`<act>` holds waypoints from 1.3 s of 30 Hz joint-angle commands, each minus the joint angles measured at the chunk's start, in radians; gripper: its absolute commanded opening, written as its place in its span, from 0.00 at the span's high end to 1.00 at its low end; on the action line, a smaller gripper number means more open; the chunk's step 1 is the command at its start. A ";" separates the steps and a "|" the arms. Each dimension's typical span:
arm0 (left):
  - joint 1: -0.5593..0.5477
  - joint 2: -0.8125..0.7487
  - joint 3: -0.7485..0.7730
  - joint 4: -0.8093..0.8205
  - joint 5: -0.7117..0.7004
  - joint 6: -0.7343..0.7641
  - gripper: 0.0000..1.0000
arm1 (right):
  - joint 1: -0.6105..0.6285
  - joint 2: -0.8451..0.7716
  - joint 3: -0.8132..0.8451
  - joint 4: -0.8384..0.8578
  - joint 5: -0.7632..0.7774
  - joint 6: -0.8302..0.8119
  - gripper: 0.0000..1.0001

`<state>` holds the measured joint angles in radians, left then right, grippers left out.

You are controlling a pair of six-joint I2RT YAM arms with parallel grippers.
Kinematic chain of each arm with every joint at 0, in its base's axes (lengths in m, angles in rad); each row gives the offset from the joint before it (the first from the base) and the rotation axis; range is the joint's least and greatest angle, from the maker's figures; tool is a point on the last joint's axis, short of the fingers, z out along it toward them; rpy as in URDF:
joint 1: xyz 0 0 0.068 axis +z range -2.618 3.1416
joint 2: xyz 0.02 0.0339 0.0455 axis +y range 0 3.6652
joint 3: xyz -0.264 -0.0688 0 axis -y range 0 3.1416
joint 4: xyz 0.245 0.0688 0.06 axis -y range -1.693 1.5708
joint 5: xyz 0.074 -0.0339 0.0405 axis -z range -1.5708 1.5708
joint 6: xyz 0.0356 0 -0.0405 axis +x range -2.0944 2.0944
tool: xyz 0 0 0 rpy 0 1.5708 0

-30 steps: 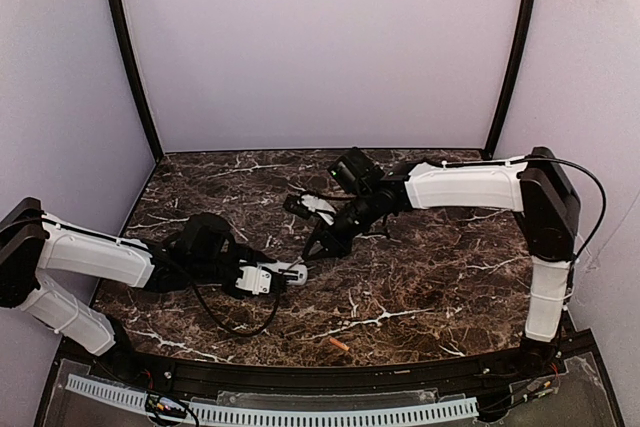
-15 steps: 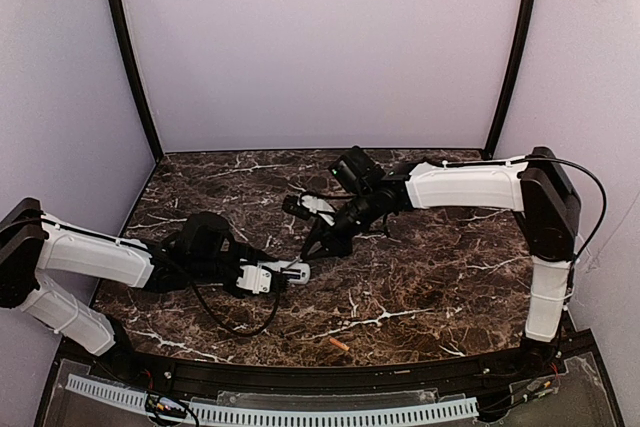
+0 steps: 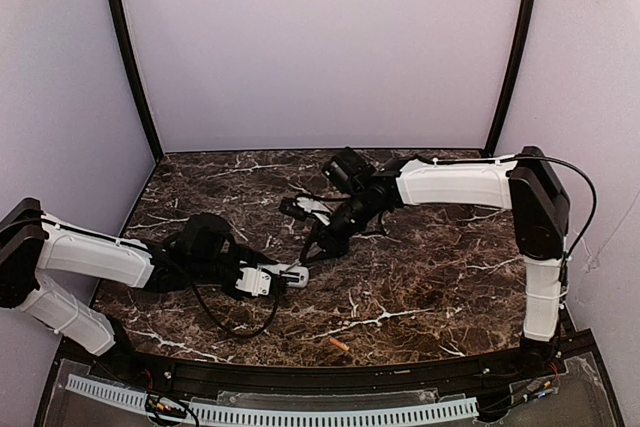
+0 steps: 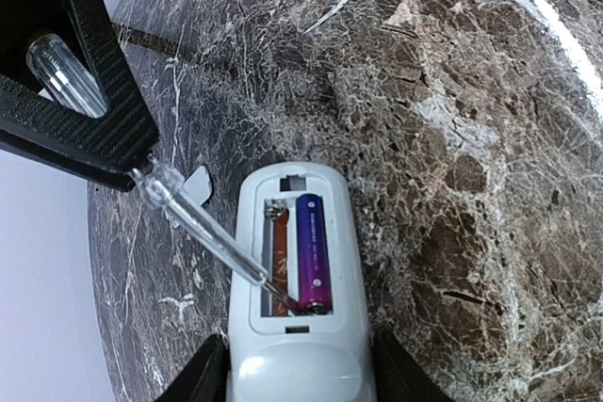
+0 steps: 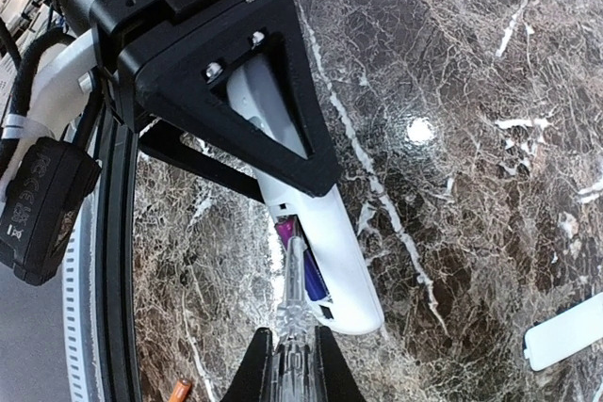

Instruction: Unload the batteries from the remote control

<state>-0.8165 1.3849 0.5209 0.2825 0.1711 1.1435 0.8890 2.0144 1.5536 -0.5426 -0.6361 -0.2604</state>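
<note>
The white remote control [image 4: 300,345] lies back side up with its battery bay open, gripped at its near end by my half-open left gripper [image 4: 300,378]. One purple battery [image 4: 312,251] sits in the right slot, and the left slot is empty. My right gripper [image 5: 294,369] is shut on a clear-handled tool [image 5: 296,313]. The tool's tip [image 4: 283,295] rests at the near end of the purple battery. An orange battery [image 3: 338,345] lies loose on the table near the front edge. In the top view the remote [image 3: 291,273] sits between both grippers.
The small flat white cover piece [image 5: 565,331] lies on the dark marble table [image 3: 430,277] behind the remote, also seen in the left wrist view [image 4: 196,183]. Pale walls enclose the back and sides. The black front rail [image 3: 330,377] runs along the near edge.
The right arm has shifted slightly left and away, and the tool tip stays at the remote's bay. The left arm and the remote have not moved.
</note>
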 commanded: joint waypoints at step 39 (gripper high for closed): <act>-0.007 -0.043 0.015 -0.003 0.036 0.027 1.00 | -0.023 -0.123 -0.070 0.031 0.075 0.073 1.00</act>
<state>-0.8181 1.3594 0.5213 0.2913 0.1757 1.1675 0.8738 1.8885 1.4853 -0.5686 -0.5312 -0.2012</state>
